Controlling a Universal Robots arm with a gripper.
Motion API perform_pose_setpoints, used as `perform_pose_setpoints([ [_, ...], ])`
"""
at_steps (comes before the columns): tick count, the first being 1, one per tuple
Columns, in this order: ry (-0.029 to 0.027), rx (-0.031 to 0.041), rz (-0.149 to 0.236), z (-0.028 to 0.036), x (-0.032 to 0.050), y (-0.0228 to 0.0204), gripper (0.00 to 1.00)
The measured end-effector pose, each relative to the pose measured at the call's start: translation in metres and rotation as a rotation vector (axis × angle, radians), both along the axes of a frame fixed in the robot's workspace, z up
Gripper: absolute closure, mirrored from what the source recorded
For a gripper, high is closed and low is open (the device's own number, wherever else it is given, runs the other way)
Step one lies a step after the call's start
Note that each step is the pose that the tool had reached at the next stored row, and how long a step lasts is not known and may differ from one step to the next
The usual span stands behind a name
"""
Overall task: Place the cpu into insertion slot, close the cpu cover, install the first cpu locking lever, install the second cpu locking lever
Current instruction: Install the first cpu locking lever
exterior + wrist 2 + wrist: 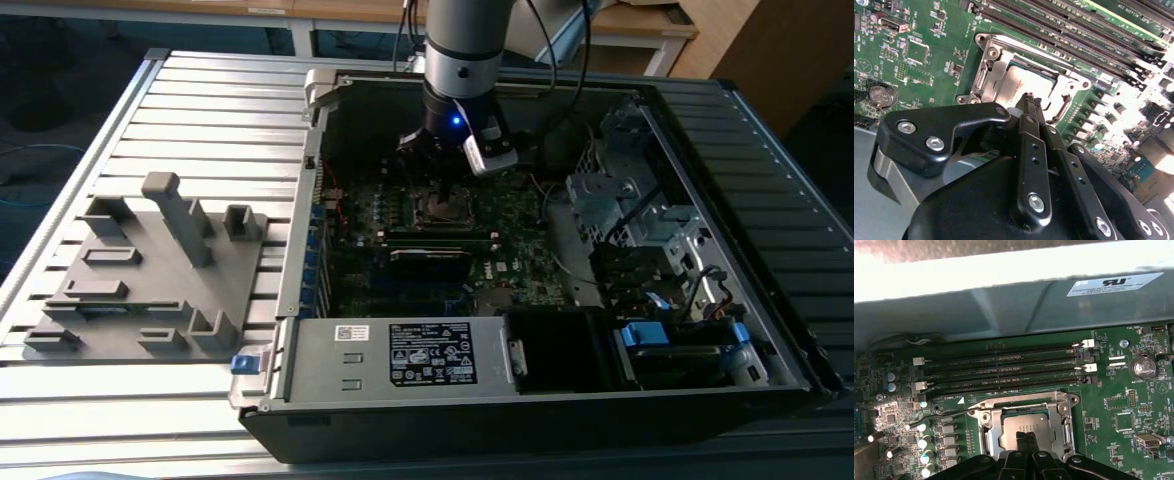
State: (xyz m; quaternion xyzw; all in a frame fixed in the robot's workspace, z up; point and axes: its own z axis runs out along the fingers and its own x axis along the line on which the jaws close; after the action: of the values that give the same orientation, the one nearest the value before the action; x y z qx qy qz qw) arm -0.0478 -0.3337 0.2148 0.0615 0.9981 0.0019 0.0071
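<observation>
Arm (463, 40) upright at upper centre, reaching down into open computer case (534, 435) | gripper (1024, 436) narrow, fingertips together, holding nothing, just over cpu (1015, 426) at lower centre | lever (936, 419) raised at left, memory slots (1004, 367) above | cpu flat, dull silver, in insertion slot (1021, 411); silvery cpu cover (988, 429) frames it

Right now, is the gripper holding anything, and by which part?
Nothing is held: the gripper is shut, tips over the cpu, which lies in the insertion slot.

Workshop or lab, slatted metal bench (200, 100), opened computer case (561, 425)
</observation>
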Motion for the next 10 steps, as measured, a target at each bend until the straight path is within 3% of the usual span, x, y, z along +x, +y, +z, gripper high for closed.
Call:
perform_pose_setpoints([
  [10, 0.0, 0.0, 0.0, 0.0061, 0.0, 0.0, 0.9],
])
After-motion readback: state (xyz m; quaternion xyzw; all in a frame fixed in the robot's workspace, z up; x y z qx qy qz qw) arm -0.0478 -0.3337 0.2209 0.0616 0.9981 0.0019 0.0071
